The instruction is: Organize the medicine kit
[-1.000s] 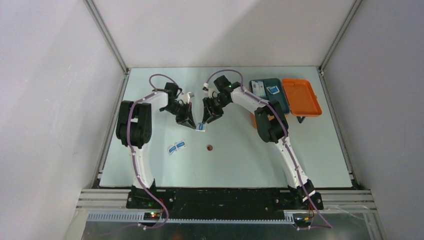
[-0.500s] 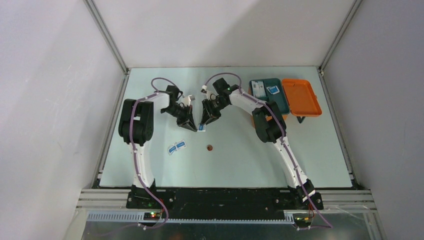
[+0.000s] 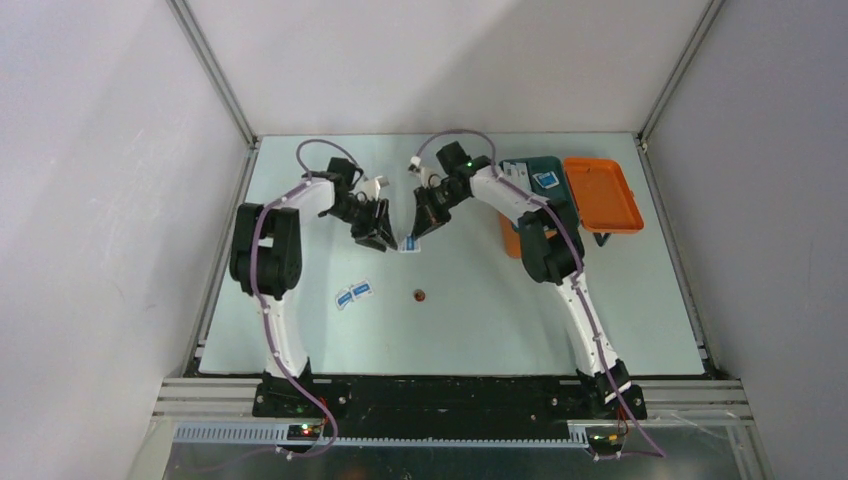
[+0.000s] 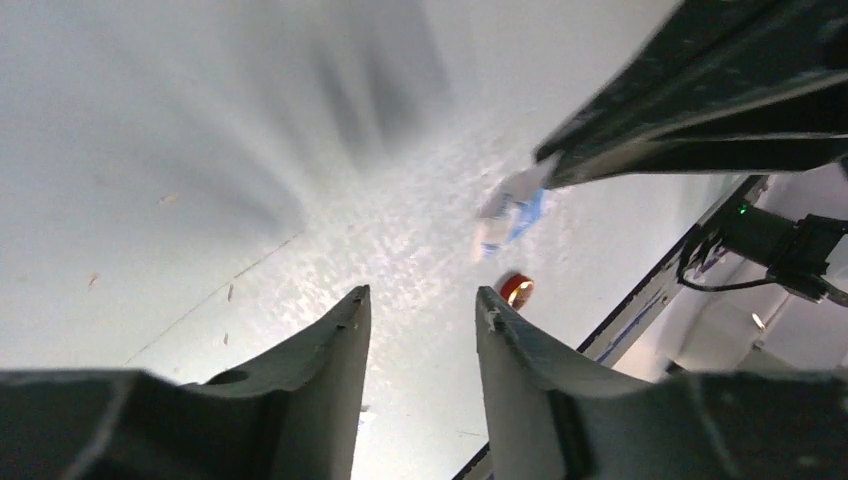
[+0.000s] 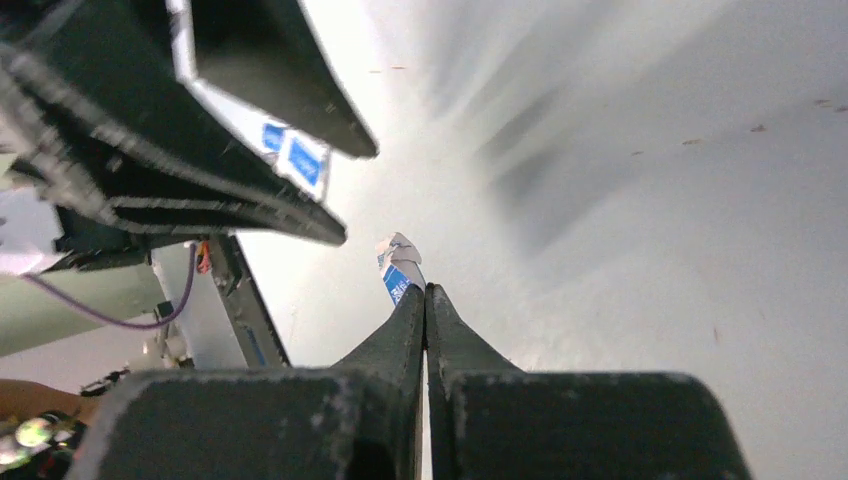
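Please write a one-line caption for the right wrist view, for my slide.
Right gripper shut on a small white-and-blue packet, pale table behind.

The left hand [image 3: 382,238] and right hand [image 3: 413,236] stand nearly tip to tip over the counter [image 3: 480,320], and a small packet [image 3: 408,244] takes up the narrow gap between them. Nearer, two sachets [image 3: 353,293] and a red disc [image 3: 420,294] lie apart with passage between; the medicine kit [image 3: 598,195] fills the far right.

Orange medicine kit [image 3: 600,195], lid open flat, far right, interior apparently teal
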Robot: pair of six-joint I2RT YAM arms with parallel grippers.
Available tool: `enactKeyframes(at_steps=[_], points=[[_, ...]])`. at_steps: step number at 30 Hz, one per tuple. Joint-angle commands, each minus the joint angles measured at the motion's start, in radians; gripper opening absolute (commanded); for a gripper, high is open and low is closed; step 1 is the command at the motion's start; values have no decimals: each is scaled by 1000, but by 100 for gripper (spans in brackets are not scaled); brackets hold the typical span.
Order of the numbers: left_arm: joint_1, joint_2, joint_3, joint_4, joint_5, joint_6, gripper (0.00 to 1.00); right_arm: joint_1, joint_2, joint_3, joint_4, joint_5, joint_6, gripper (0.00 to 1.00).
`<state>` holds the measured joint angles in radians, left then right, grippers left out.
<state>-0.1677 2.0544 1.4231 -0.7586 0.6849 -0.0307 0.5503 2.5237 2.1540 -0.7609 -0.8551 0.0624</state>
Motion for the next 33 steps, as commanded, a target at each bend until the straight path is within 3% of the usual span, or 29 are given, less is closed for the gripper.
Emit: enactKeyframes(at_steps=[1,4,8,13,16,22,27,33], points=[[1,-175,98,9,33,55,49,-75,-288,52,-52,-102,-119,0],[5,-232,120,6,103,65,51,-156,-467,-19,-13,-56,-54,0],[1,-280,143,2,51,69,58,-334,-607,-143,68,95,114,0],[3,-294,228,-59,21,52,77,-504,-711,-323,64,355,110,0],[6,-284,243,-79,3,56,79,-581,-723,-351,48,415,82,0],[5,-251,274,-95,-31,58,79,-597,-686,-327,33,486,57,0],[3,-248,275,-96,-62,58,79,-562,-593,-272,39,718,125,0],[1,-260,254,-95,-117,65,78,-553,-492,-188,46,684,170,0]])
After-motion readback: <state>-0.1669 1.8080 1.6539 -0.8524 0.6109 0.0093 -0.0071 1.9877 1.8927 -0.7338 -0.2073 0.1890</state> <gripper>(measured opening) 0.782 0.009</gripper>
